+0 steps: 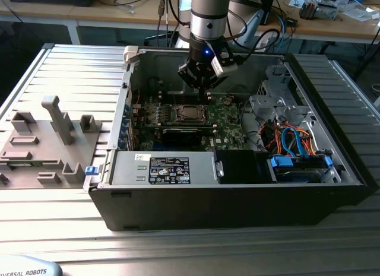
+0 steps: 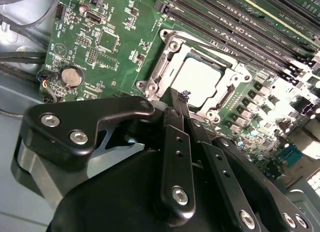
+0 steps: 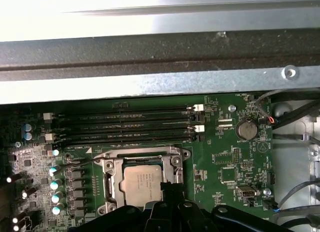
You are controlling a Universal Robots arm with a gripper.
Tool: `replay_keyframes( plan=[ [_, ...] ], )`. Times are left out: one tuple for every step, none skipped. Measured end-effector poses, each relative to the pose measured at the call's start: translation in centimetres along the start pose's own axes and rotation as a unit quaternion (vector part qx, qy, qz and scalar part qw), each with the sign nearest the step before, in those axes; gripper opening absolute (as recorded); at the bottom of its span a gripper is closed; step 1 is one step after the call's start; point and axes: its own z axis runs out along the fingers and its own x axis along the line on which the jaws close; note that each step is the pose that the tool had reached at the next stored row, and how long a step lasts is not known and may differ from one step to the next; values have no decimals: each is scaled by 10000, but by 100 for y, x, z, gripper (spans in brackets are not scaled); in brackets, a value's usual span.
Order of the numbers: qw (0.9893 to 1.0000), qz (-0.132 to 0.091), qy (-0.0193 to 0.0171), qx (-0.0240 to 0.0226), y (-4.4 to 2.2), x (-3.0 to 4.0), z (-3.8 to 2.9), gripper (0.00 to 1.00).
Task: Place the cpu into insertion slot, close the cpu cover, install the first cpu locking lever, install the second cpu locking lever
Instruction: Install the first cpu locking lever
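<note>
The cpu (image 3: 141,184) (image 2: 200,82) lies flat in the insertion slot (image 1: 190,114) on the green motherboard (image 3: 225,157). Its dull silver top shows through the window of the cpu cover (image 3: 107,178) (image 2: 162,62), which lies down around it. My gripper (image 2: 182,95) (image 3: 168,186) is shut, its black fingers pressed together with nothing visible between them. The tips hover at the edge of the socket frame, beside the chip. In the exterior view the gripper (image 1: 205,92) hangs inside the open computer case, just behind the socket.
Long black memory slots (image 3: 130,124) (image 2: 240,22) run beside the socket. A coin battery (image 3: 245,128) sits on the board. The case wall (image 3: 150,87) stands close behind. A power supply (image 1: 163,168) and coloured cables (image 1: 291,136) fill the front. A grey fixture tray (image 1: 47,133) lies outside the case.
</note>
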Motion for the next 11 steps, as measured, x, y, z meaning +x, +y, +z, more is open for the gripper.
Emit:
replay_keyframes(
  plan=[
    [10000,-9,0,0,0,0,0,11],
    [10000,-15,0,0,0,0,0,11],
    [10000,-31,-1,-1,0,0,0,11],
    [10000,-46,-1,-1,0,0,0,11],
    [10000,-54,-1,-2,0,0,0,11],
    [10000,-61,-2,-2,0,0,0,11],
    [10000,-72,-2,-2,0,0,0,11],
    [10000,-80,-2,-3,0,0,0,11],
    [10000,-87,-2,-3,0,0,0,11],
    [9999,-100,-3,-3,0,0,0,11],
    [9999,-111,-3,-4,0,0,0,11]
  ],
)
